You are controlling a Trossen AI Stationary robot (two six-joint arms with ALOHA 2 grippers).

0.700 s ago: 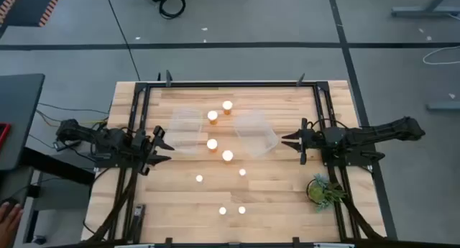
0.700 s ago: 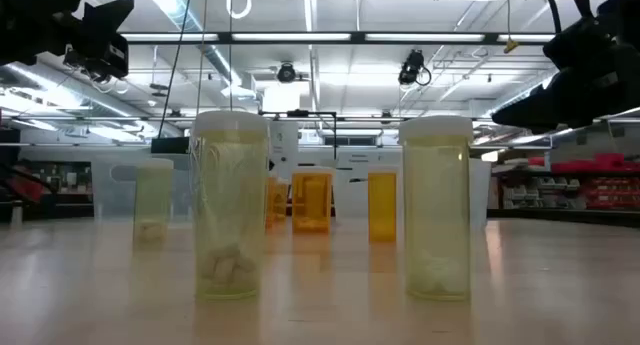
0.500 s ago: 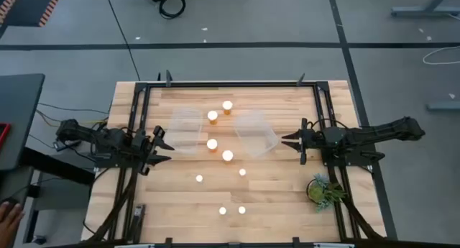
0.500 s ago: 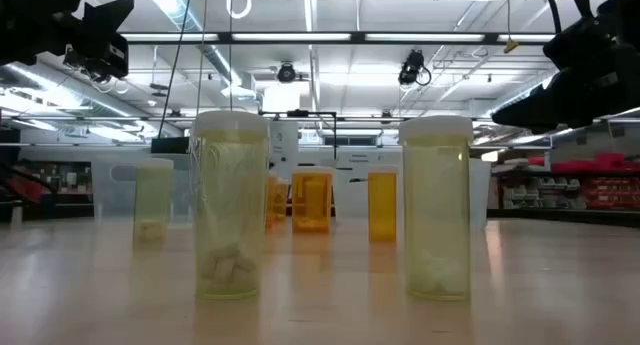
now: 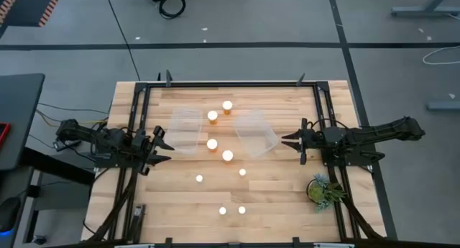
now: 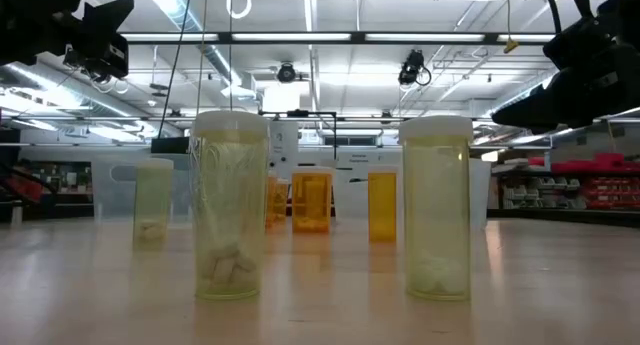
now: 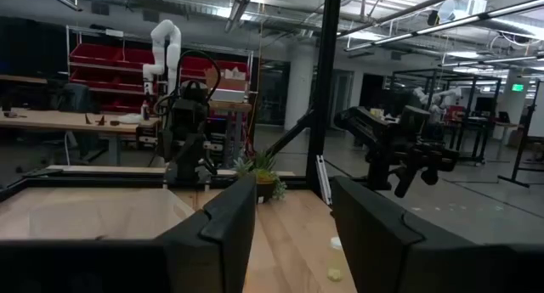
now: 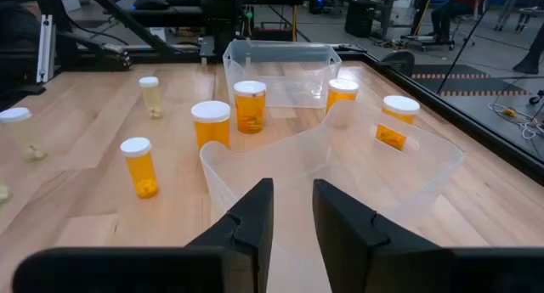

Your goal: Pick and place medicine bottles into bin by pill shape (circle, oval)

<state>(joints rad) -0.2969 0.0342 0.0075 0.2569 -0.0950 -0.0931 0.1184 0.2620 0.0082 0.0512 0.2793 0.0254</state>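
The tabletop (image 5: 287, 198) carries two clear bins (image 5: 255, 131) near its centre, set side by side for sorting by pill shape. The left tool (image 5: 162, 147) waits at nine o'clock with fingers narrowly parted and empty; the right tool (image 5: 291, 140) at three o'clock is slightly open and empty. Eight medicine bottles (image 5: 227, 156) stand loose between and at six o'clock of the bins, none yet sorted.
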